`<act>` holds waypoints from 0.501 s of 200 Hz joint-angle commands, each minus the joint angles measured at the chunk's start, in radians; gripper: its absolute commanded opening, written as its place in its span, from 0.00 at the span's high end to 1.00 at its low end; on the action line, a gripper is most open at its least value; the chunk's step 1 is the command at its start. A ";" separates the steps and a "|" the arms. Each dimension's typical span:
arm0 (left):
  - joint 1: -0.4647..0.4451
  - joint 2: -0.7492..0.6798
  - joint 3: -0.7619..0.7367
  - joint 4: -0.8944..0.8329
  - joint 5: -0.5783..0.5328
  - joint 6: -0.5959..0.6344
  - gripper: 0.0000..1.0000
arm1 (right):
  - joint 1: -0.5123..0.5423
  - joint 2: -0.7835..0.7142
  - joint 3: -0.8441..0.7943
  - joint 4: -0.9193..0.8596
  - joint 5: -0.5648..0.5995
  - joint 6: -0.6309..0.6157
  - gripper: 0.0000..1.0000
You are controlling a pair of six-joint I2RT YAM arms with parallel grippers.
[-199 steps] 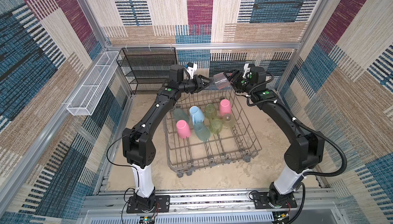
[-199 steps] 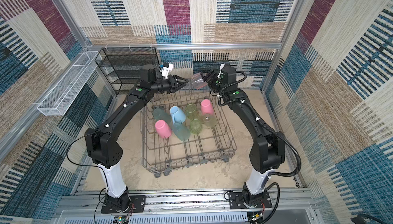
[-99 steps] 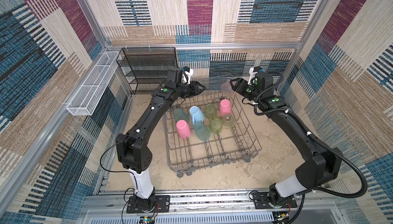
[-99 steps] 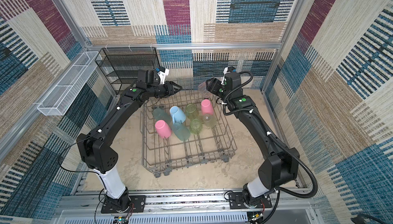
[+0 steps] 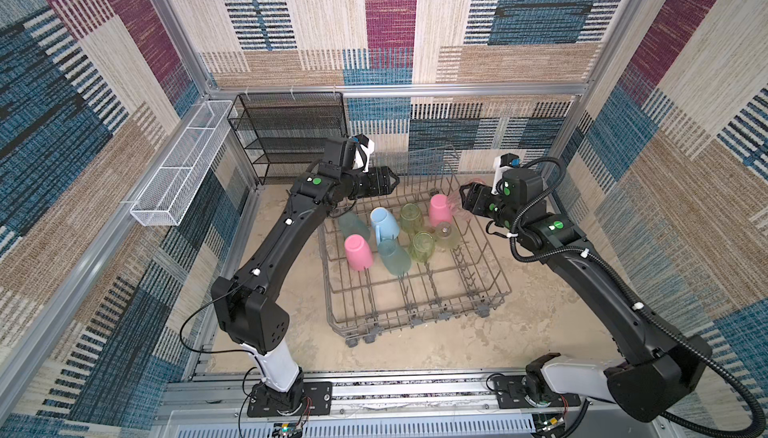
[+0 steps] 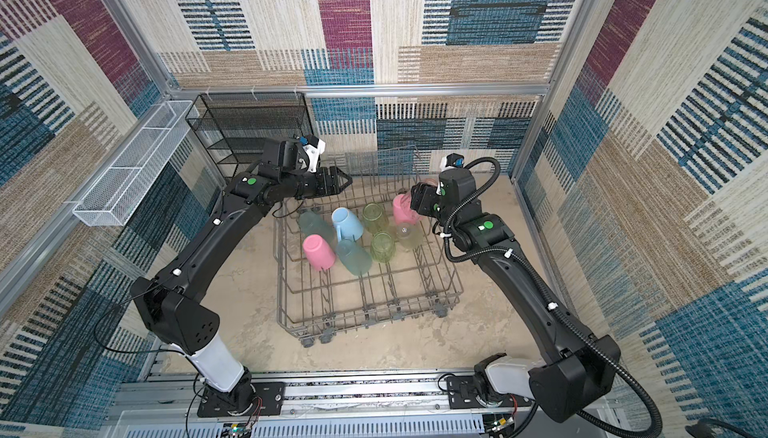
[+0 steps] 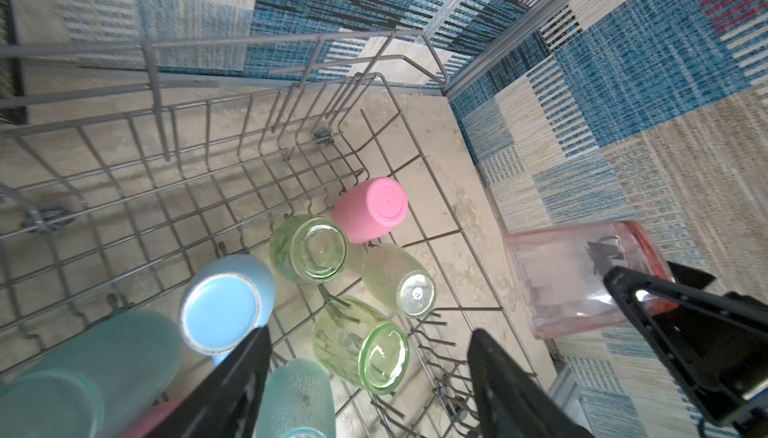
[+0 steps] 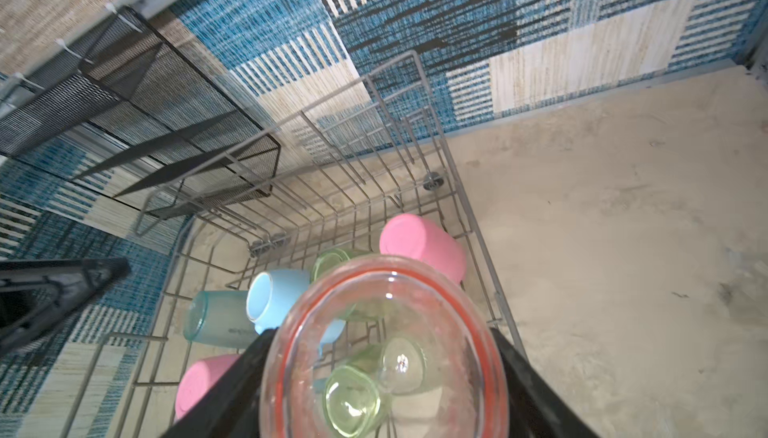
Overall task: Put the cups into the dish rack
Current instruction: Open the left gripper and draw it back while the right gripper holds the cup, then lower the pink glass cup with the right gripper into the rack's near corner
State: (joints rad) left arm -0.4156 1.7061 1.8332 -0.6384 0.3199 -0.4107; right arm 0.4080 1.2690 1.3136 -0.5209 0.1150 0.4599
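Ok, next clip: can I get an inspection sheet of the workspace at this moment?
Surface: mottled beige tabletop, stained.
Job's things: grey dish rack holds eight cups, bottoms up or tilted; ninth, the pink-orange cup, is in the right gripper.
Clutter: nothing seen.
Grippers: left gripper open, empty, over the rack's back edge; right gripper shut on the cup.
Cables: corrugated black hose at right; thin black cable looped at left.
Surroundings: black mesh shelf, white mesh basket, patterned walls.
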 commanded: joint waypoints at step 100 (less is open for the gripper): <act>-0.156 -0.214 -0.186 -0.143 -0.303 0.250 0.03 | 0.096 -0.087 -0.155 -0.152 0.179 -0.079 0.44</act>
State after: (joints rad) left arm -0.5503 1.5227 1.6802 -0.7383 0.1123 -0.2317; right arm 0.4873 1.1896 1.1702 -0.6460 0.2352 0.3946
